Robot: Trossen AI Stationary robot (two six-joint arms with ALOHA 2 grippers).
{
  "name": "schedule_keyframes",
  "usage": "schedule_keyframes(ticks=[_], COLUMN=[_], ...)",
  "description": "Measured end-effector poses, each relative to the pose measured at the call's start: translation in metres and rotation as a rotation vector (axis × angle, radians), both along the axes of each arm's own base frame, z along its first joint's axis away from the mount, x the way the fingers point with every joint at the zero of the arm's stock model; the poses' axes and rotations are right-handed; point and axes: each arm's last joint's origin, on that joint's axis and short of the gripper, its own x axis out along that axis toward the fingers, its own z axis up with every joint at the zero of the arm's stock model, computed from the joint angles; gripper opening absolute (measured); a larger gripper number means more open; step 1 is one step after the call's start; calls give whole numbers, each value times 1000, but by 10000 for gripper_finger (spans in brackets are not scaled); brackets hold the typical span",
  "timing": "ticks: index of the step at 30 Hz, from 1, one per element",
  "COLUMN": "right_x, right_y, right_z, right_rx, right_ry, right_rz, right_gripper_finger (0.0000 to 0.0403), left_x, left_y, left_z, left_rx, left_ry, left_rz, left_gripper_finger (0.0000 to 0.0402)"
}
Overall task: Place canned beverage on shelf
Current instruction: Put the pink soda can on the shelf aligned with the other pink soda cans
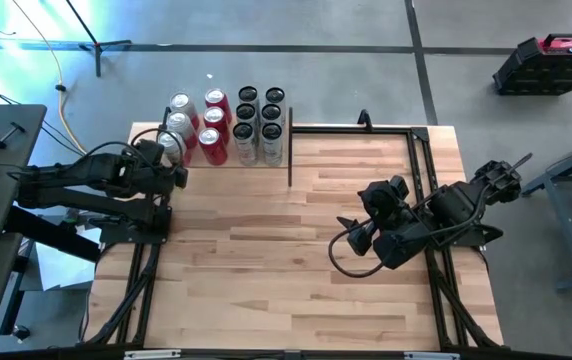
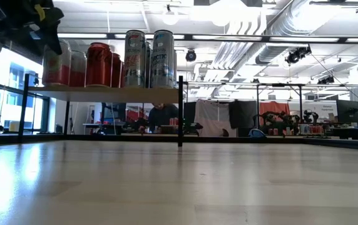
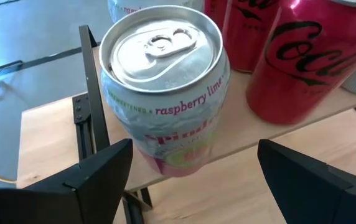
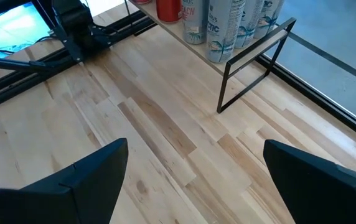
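The butcher-block surface (image 1: 296, 250) is bare in the middle; at its ten-o'clock corner in the high view stands the shelf (image 1: 228, 160), packed with upright cans. The raspberry-lime can (image 3: 162, 87) stands upright at the shelf's outer edge, its long axis vertical, beside the red cola cans (image 3: 302, 56). The left gripper (image 3: 190, 171) is right at it, fingers (image 3: 97, 174) spread wide and released on either side, gripping nothing. The right gripper (image 4: 196, 168), likewise spread and empty, waits well apart toward three o'clock. The left arm is far nearer.

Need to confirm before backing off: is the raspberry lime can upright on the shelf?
Upright: the raspberry lime can stands on the shelf, lid facing up, open left claw astride it.
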Motion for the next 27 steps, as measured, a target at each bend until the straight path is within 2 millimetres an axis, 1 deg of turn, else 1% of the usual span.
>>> schedule_keyframes(ticks=[15,22,27], right_x=[0,-1,-3], right_y=[0,3,6], right_z=[0,0,0], right_rx=[8,28,27], right_ry=[-4,-11,-15], right_rz=[-7,-7,3], right_gripper_finger=[360,360,360], left_x=[3,2,-2], left_y=[0,-1,-1], left_z=[2,1,-1], left_rx=[22,-11,-27], left_ry=[-35,23,60], left_rz=[8,-55,-44], left_gripper_finger=[337,337,337])
